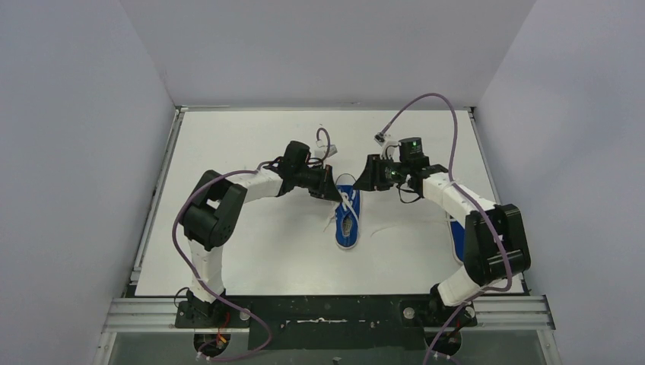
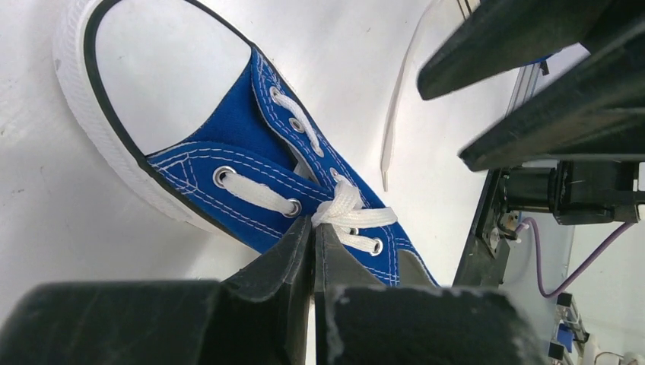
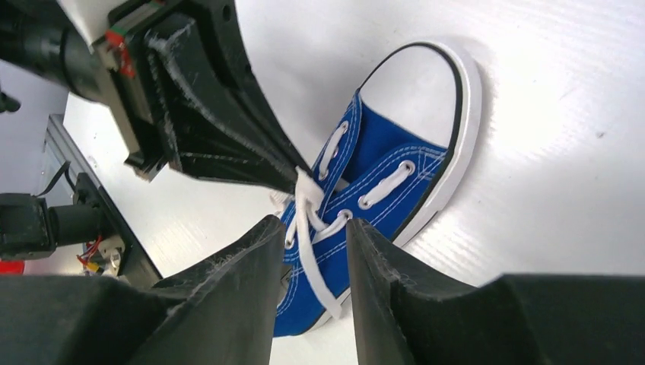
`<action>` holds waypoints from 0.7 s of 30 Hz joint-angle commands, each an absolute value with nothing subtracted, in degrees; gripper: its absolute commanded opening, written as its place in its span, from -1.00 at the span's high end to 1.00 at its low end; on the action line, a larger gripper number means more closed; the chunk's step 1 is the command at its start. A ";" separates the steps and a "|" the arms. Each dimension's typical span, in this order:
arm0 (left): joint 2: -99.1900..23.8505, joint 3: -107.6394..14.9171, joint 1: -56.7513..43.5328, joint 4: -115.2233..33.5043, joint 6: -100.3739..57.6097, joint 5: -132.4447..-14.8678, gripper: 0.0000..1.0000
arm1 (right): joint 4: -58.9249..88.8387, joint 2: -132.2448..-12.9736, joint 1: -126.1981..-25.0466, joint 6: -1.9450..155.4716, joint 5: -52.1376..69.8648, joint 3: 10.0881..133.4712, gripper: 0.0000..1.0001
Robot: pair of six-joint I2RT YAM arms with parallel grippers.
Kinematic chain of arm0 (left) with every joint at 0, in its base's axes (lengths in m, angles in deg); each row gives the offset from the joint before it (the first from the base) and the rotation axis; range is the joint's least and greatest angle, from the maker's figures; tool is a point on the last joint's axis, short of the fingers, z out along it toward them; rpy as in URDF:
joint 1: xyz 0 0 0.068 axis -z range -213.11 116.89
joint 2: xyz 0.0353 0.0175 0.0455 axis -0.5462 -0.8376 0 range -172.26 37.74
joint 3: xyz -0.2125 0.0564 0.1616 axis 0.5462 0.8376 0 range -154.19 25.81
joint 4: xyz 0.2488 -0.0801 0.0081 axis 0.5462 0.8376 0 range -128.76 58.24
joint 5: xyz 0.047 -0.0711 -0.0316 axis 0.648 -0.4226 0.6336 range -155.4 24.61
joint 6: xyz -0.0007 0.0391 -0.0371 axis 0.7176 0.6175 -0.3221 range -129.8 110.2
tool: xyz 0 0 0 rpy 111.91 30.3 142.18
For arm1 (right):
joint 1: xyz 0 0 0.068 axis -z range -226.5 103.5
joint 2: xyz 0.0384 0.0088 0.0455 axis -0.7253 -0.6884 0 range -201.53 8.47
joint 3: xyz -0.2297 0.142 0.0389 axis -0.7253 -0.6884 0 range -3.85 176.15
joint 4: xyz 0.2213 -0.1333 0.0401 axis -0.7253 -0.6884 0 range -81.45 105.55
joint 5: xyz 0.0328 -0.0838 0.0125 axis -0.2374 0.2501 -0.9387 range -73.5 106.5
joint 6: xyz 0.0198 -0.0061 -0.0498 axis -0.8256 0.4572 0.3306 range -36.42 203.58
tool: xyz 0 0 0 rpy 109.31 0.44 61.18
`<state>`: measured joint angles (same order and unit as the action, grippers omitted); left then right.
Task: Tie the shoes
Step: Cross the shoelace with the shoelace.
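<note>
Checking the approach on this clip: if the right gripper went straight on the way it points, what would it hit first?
The right gripper would most likely meet the white lace crossing its open jaws first, then the laced top of the blue shoe behind it; depth is unclear.

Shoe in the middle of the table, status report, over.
Left tool shut on white lace at the crossing. Right tool open, straddling a loose strand. Blue sneaker not yet tied. Nothing blocking.

Middle shoe [image 1: 347,224] lay on the table [image 1: 251,152], second shoe [image 1: 455,242] far right.
Left gripper [image 1: 334,192], at its lace [image 2: 354,215], and right gripper [image 1: 360,182] flanked its toe.
</note>
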<state>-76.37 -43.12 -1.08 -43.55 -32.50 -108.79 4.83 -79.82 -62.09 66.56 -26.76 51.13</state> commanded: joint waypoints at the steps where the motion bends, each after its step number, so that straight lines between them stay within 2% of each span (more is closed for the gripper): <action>1: -73.01 -43.65 -1.73 -46.61 -30.32 -107.58 1.00 | 3.09 -84.73 -62.57 70.65 -25.23 56.85 0.32; 3: -73.07 -43.93 -1.68 -45.93 -29.70 -107.65 1.00 | 2.51 -87.44 -62.54 72.27 -26.03 58.89 0.45; 7: -73.39 -44.58 -1.56 -44.33 -28.46 -107.42 1.00 | 2.63 -92.13 -62.49 74.40 -28.07 61.42 0.53; 15: -73.91 -45.66 -1.31 -42.98 -27.35 -107.58 1.00 | 4.43 -97.09 -63.52 75.73 -35.33 63.71 0.55; 21: -74.35 -46.75 -1.29 -42.29 -26.55 -107.41 1.00 | 7.09 -96.25 -63.93 73.82 -39.70 61.45 0.54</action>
<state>-76.28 -43.58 -1.03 -41.76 -28.59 -108.18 2.67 -97.87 -63.16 74.15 -34.50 61.25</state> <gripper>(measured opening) 0.009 0.229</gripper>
